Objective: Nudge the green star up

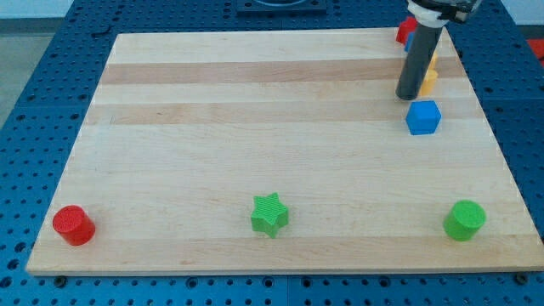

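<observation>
The green star (270, 214) lies near the bottom edge of the wooden board (255, 110), about at the middle. My tip (409, 95) is far from it, near the view's top right, just above and left of a blue cube (423, 117). The dark rod stands in front of a yellow block (429, 78) and a red block (405, 32), each partly hidden, shapes unclear.
A red cylinder (74, 225) sits at the bottom left corner of the board. A green cylinder (464, 220) sits at the bottom right. A blue perforated table (34, 85) surrounds the board.
</observation>
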You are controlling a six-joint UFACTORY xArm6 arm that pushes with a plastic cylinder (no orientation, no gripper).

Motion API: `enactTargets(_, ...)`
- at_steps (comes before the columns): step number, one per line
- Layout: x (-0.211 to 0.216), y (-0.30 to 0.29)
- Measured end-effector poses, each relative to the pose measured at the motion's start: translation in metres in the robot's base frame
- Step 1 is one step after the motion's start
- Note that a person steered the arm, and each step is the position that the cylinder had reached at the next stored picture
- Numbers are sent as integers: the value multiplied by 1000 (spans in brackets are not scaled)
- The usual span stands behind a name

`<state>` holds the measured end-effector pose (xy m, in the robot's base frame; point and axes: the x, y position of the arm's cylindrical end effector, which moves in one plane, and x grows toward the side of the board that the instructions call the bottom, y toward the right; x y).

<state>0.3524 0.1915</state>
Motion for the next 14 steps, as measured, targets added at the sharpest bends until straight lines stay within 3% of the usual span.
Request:
enactTargets(2,1,-14)
enactTargets(4,5,-119)
enactTargets(5,56,-184)
enactTargets(7,174,-250)
enactTargets(9,249,-312)
enactTargets(11,263,-255)
enactTargets(14,219,-176)
